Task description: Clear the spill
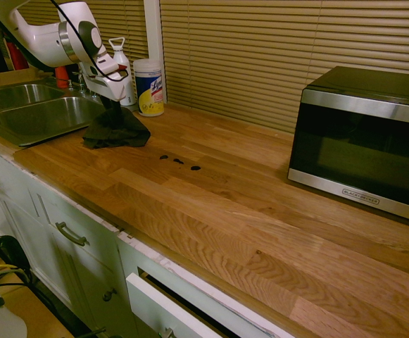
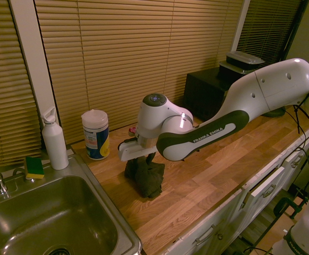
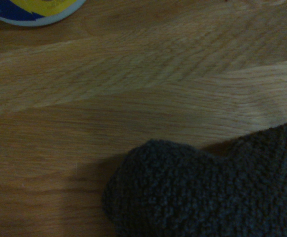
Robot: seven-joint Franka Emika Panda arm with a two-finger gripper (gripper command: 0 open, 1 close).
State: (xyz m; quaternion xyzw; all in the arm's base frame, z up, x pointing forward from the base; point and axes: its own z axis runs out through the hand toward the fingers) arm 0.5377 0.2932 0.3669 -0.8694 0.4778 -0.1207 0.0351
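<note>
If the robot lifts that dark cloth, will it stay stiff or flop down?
The dark cloth would probably flop: it already lies crumpled and bunched on the wooden counter. Its nubby weave in the wrist view suggests a soft, light thing that shouldn't slip easily.

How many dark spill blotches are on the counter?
3, in a short row on the wooden counter just right of the dark cloth: one nearest the cloth, one in the middle, one farthest right. The cloth might hide more.

arm (image 2: 260, 93): glossy white shells | dark grey joint bands | "FRANKA EMIKA" lettering on forearm
</note>
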